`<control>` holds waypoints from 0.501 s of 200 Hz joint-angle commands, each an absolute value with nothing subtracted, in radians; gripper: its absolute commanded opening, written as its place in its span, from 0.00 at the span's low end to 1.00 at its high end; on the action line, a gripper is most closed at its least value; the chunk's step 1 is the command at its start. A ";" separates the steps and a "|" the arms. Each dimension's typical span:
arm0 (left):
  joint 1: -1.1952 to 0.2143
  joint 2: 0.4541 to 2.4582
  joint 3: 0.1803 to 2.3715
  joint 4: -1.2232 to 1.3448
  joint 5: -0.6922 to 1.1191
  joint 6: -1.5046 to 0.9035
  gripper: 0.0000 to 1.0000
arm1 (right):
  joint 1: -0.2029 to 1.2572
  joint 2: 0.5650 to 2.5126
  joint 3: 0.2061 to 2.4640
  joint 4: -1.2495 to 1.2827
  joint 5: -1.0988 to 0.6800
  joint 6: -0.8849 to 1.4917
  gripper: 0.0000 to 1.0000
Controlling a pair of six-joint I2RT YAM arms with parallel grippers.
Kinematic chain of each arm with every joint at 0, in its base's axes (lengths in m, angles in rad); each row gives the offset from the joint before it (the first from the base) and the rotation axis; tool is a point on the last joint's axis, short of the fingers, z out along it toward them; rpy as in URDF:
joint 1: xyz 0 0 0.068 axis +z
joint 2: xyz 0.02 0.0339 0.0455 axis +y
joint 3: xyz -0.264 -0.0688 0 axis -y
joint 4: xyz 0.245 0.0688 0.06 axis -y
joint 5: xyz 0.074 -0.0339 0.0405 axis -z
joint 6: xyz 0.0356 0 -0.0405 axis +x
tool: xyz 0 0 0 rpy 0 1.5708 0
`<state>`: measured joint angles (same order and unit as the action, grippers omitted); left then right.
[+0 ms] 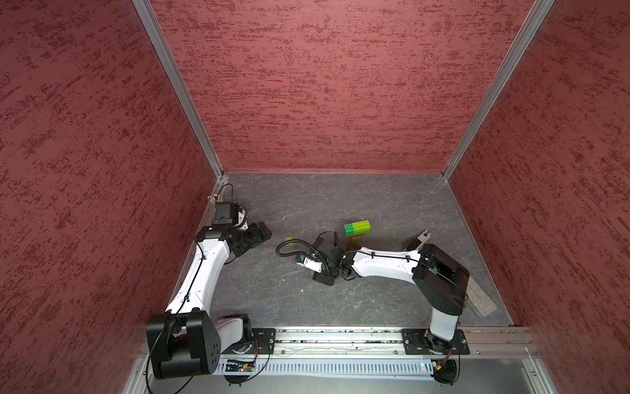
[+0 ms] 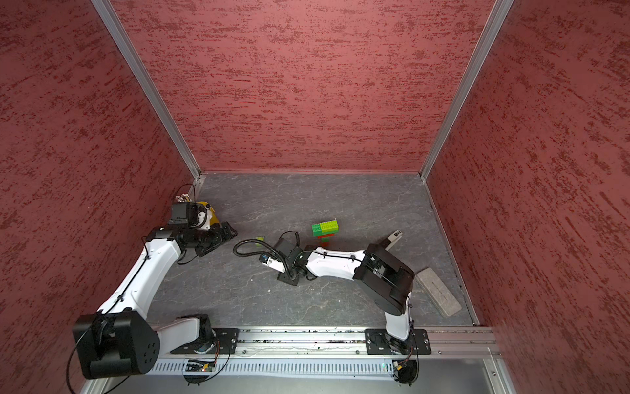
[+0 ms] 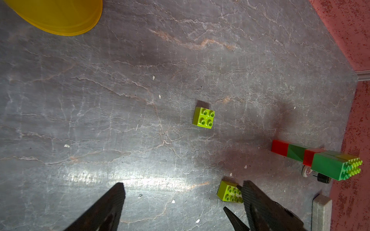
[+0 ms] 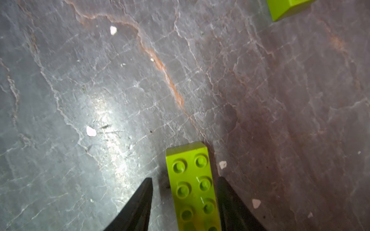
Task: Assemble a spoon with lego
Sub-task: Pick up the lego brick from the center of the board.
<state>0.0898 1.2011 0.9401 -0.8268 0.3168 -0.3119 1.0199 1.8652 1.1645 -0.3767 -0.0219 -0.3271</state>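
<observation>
Right arm (image 1: 381,262) reaches low over the grey stone-look table (image 1: 341,198).
The right gripper (image 4: 184,178), half open, straddles an oblong lime plastic brick (image 4: 192,190); the left gripper (image 3: 182,183) is wide open, empty. The flat red-and-green brick spoon (image 1: 356,232) lies behind that arm.

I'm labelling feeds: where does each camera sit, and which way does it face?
Top views: high over the front rail, looking down; left arm, right arm, table.
Left wrist: on its arm, facing the table; open left gripper, square lime brick.
Right wrist: low over the table; right gripper straddles oblong lime brick.
Shared: spoon, in top and left wrist views.
</observation>
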 commanded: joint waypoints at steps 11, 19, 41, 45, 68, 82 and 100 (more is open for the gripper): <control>0.094 1.202 0.927 -0.808 0.323 -0.290 0.92 | 1.006 1.878 1.190 -0.397 -0.011 -0.345 0.47; 0.092 1.200 0.927 -0.806 0.322 -0.290 0.92 | 1.006 1.879 1.187 -0.400 -0.007 -0.346 0.45; 0.086 1.198 0.928 -0.811 0.316 -0.290 0.92 | 1.002 1.882 1.181 -0.402 0.000 -0.350 0.44; 0.086 1.198 0.928 -0.810 0.315 -0.290 0.92 | 1.001 1.883 1.179 -0.402 0.000 -0.351 0.43; 0.075 1.201 0.930 -0.812 0.311 -0.290 0.92 | 0.997 1.888 1.180 -0.404 -0.005 -0.351 0.42; 0.065 1.198 0.929 -0.817 0.303 -0.291 0.92 | 0.996 1.888 1.180 -0.401 -0.015 -0.348 0.41; 0.058 1.197 0.927 -0.819 0.294 -0.291 0.92 | 0.993 1.893 1.183 -0.400 -0.018 -0.345 0.41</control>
<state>0.0692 1.2045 0.9329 -0.8219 0.3099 -0.3050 1.0023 1.8725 1.1645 -0.3939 -0.0170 -0.3382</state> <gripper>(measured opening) 0.921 0.412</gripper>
